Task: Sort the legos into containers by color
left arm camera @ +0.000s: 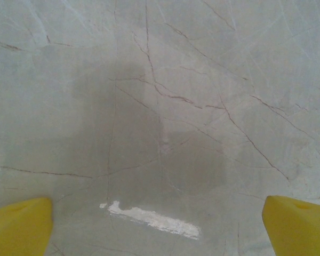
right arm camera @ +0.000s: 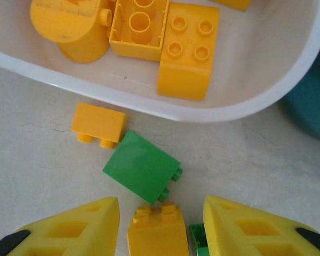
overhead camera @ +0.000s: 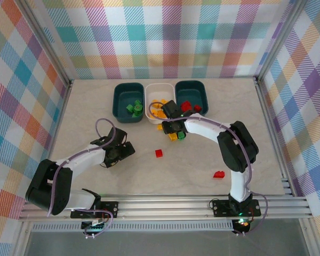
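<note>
- The left gripper (overhead camera: 126,150) (left arm camera: 160,226) hangs low over the bare table (left arm camera: 160,106), its fingers spread wide and holding nothing.
- The right gripper (overhead camera: 176,129) (right arm camera: 160,213) is just in front of the white tub (overhead camera: 159,88) (right arm camera: 213,114). Its fingers are spread either side of a yellow brick (right arm camera: 156,237), not pinching it.
- A green brick (right arm camera: 143,166) lies just beyond, beside a small yellow brick (right arm camera: 98,122) near the tub's wall.
- The white tub holds yellow legos (overhead camera: 159,111) (right arm camera: 186,53).
- The left teal tub (overhead camera: 120,98) holds green legos (overhead camera: 134,109).
- The right teal tub (overhead camera: 200,89) holds red legos (overhead camera: 188,105).
- A red brick (overhead camera: 159,153) lies on the table between the arms.
- A 2nd red brick (overhead camera: 219,174) lies beside the right arm.
</note>
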Available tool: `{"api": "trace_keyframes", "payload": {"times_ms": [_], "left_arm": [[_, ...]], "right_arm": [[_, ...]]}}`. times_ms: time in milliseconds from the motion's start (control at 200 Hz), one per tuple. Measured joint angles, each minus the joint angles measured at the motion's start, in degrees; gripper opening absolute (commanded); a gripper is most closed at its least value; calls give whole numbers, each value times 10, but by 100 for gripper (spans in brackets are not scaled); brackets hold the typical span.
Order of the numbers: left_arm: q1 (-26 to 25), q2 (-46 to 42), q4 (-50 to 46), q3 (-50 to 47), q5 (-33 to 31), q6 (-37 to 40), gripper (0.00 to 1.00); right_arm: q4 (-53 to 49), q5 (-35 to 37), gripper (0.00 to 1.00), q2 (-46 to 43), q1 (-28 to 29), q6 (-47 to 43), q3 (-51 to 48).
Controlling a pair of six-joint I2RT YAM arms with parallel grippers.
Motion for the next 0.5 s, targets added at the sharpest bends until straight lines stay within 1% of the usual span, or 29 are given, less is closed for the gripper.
{"api": "trace_keyframes", "payload": {"times_ms": [160,290,500], "left_arm": [[-2,0,0,0,-3,0,99],[-3,0,0,0,-3,2,99],[-3,4,1,0,-5,4,99]], "right_arm": [[7,0,45,21,5,-6,-4],[8,13,44,22,26,-7,-24],[15,29,44,-7,55,-6,-72]]}}
